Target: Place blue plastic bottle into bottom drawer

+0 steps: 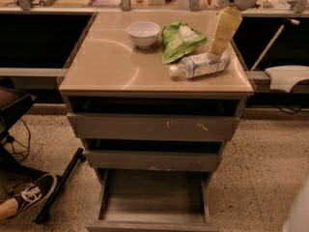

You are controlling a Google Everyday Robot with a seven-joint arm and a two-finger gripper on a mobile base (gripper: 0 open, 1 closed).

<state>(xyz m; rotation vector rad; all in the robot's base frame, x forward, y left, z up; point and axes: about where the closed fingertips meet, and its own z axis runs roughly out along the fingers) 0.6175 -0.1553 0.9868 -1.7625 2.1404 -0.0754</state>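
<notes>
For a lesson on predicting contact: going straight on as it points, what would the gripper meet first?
Probably the blue plastic bottle; the gripper points down at its base end, though depth is unclear.

Single cam, in front of the beige-topped grey metal drawer cabinet [120, 66], higher than its top, pitched down, mid-range. Frame spans the top, the open grey bottom drawer [152, 197] and the speckled floor [260, 168]. At top right, the cream two-finger gripper [216, 51] sits over the small clear blue-labelled plastic bottle [200, 65].

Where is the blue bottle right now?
The bottle lies sideways on the cabinet top, right side, beside the green bag, the end effector just over its base end.
</notes>
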